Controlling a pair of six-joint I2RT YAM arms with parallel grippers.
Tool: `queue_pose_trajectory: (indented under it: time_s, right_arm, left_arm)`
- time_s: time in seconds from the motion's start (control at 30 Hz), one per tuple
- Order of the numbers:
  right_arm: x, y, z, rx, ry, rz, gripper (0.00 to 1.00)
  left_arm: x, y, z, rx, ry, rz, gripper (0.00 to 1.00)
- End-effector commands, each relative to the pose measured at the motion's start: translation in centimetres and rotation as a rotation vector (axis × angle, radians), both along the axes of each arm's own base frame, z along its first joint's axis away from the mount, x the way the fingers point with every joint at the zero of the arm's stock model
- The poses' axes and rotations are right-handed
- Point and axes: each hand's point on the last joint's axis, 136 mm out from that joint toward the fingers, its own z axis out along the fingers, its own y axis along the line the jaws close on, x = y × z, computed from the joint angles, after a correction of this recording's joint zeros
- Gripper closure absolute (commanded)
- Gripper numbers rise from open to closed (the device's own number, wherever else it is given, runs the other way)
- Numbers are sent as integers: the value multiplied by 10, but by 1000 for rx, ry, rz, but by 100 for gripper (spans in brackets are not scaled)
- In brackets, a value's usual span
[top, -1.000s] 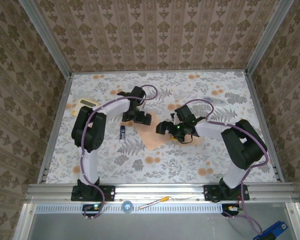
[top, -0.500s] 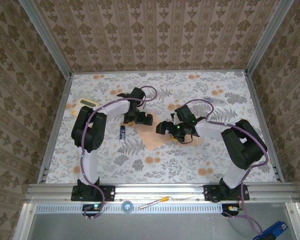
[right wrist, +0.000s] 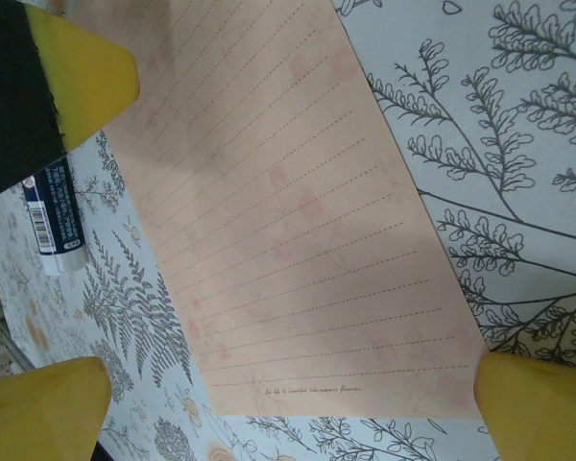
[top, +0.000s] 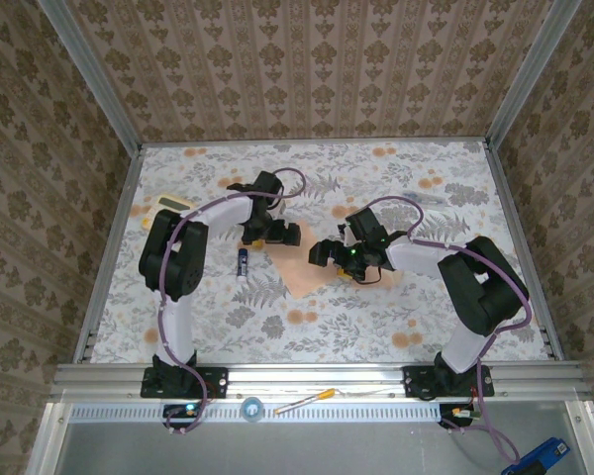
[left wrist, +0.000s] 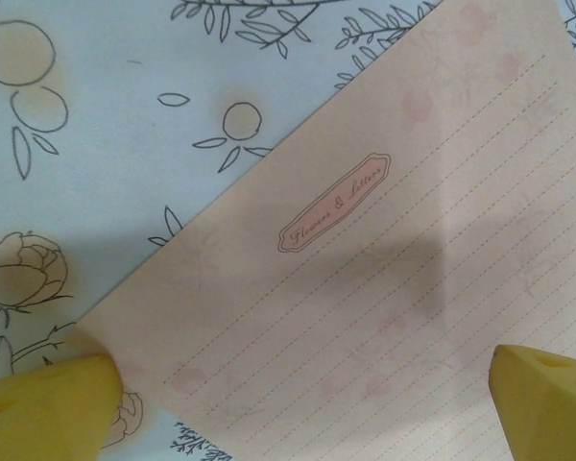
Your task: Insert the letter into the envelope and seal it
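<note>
1. Far left of the worktop (top: 396,297): you see a flat, pale cream item (top: 173,204) lying near the left wall. It is too small to identify.
2. Left hand (top: 271,237): it hangs over the far left corner of the letter (top: 302,267), with its jaws spread wide and nothing between them. In the left wrist view, one yellow fingertip (left wrist: 43,408) sits just beside that corner of the sheet, and the other is over the ruled paper. You cannot tell whether either pad touches down.
3. Glue stick (top: 243,260): a dark blue tube with a white barcode label. It lies on the worktop just left of the letter, and a narrow strip of cloth shows between the two.
4. Letter: a thin salmon-pink sheet lying flat and set diagonally near the middle of the worktop, between your two hands.
   - Its face is ruled with fine dashed lines and carries faint, darker pink floral blotches.
   - A small oval label (left wrist: 334,202) with a script caption is printed near the end under the left hand.
   - One line of tiny print runs along the opposite short edge.
   - The sheet is a plain rectangle with clean edges.
5. Right hand (top: 327,249): its jaws are spread fully and it carries nothing. In the right wrist view, its yellow fingertips (right wrist: 542,408) straddle the short edge that bears the tiny print. Each tip sits just outside a corner of the sheet, over the patterned cloth.
</note>
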Motion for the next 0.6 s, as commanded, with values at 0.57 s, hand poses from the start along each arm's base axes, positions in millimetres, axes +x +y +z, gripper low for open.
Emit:
queue_pose_trajectory:
  time_s: [0.57]
  right_arm:
    - [-14, -11, -23, -52, 69, -5, 0]
  left_arm:
    - [13, 16, 1, 49, -11, 9, 0]
